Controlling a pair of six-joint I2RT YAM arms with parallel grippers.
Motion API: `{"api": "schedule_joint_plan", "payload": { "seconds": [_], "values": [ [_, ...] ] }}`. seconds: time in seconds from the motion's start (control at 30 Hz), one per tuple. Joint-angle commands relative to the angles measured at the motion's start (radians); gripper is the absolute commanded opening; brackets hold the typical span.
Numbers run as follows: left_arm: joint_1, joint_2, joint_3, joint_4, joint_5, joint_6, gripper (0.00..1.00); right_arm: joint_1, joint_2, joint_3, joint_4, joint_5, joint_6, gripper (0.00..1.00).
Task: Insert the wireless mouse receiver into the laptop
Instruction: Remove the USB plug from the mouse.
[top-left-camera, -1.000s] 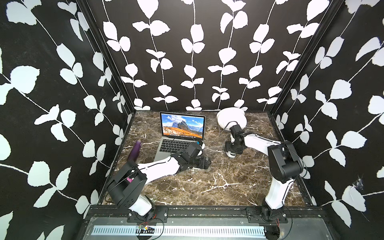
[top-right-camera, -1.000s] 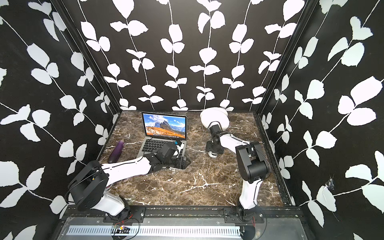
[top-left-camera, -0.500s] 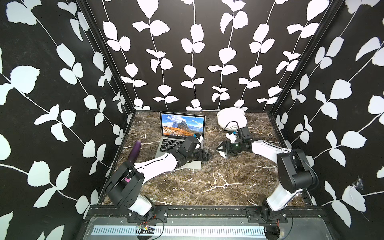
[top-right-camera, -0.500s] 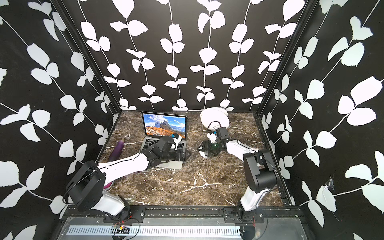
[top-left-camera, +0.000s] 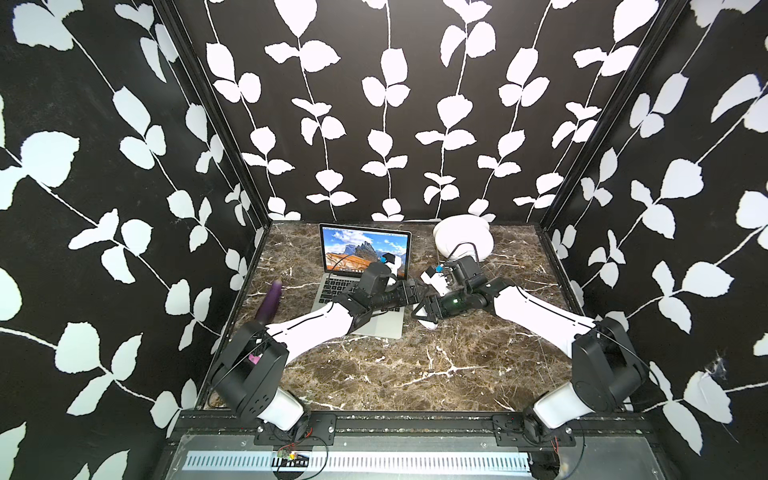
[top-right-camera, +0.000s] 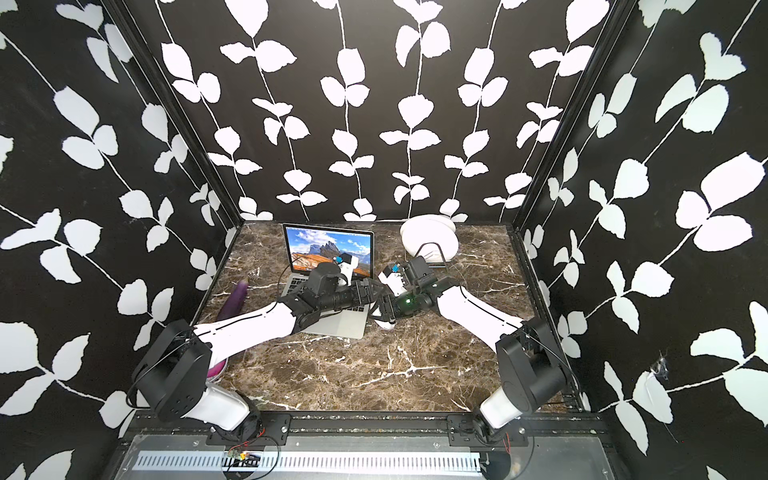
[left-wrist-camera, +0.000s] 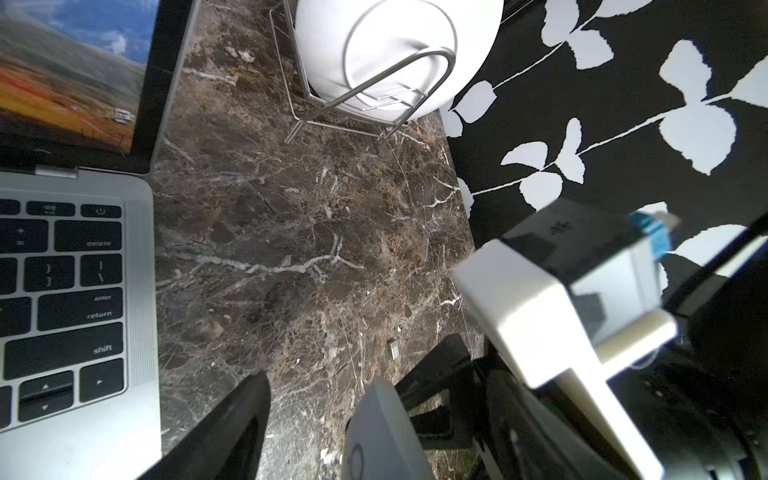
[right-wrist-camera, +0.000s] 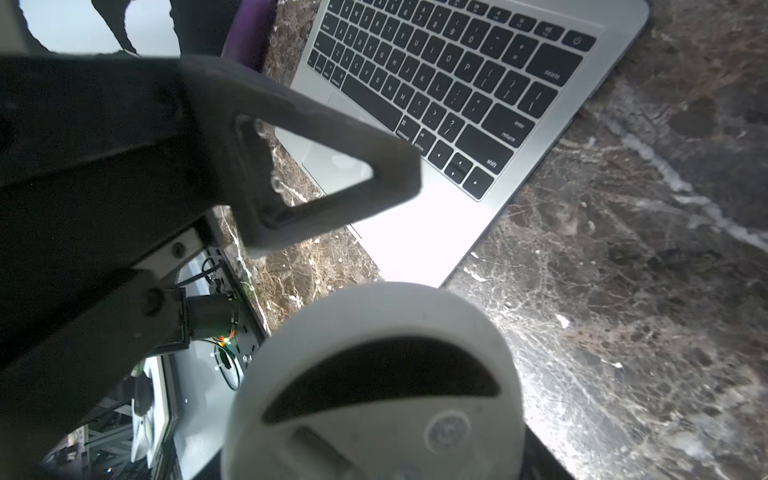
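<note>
1. In the lower corners of both top views, two black-and-white robot arms stand at the near edge of a brown marble table (top-left-camera: 415, 365). They reach inward and meet just right of the frame's centre.
2. The right gripper (top-left-camera: 426, 314) is clamped on the wireless mouse (top-left-camera: 430, 325), a small white oval. The mouse hangs just off the laptop's near right corner, and it is lifted clear of the table. In the right wrist view the mouse (right-wrist-camera: 374, 374) shows its underside, with a dark crescent-shaped opening.
3. The left gripper (top-left-camera: 417, 291) lies at the laptop's right edge, jaws spread and holding nothing. In the left wrist view, bare marble shows between one black finger (left-wrist-camera: 224, 432) and the end of the mouse (left-wrist-camera: 382, 432).
4. A tiny grey piece (left-wrist-camera: 392, 348) lies on the marble near the mouse. It is too small to name.
5. The laptop (top-left-camera: 361, 249) stands open left of centre. It is silver with black keys (right-wrist-camera: 457, 83), and its upright screen shows orange-and-blue mountains. The left forearm crosses over its near half.
6. A long purple object (top-left-camera: 272, 301) lies left of the laptop, near the left wall.
7. Farthest back, right of the screen, white plates (top-left-camera: 463, 239) stand in a wire rack (left-wrist-camera: 361, 89) against the leaf-patterned wall.
</note>
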Motion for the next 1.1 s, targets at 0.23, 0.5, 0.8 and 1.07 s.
{"api": "schedule_joint_plan", "payload": {
  "seconds": [0.23,0.5,0.8,1.07],
  "values": [
    [-0.008,0.028,-0.076,0.132,0.134,-0.131,0.67,-0.025,0.010,-0.082,0.312,-0.105,0.157,0.14],
    [-0.009,-0.009,-0.015,-0.171,-0.076,0.020,0.76,-0.171,0.234,-0.328,1.087,-0.338,0.894,0.12],
    [-0.042,0.001,-0.073,-0.174,-0.110,0.038,0.70,-0.262,0.330,-0.295,1.075,-0.279,0.995,0.39],
    [-0.044,0.042,-0.079,-0.151,-0.094,0.048,0.70,-0.290,0.228,-0.204,0.615,-0.198,0.724,0.72]
  ]
}}
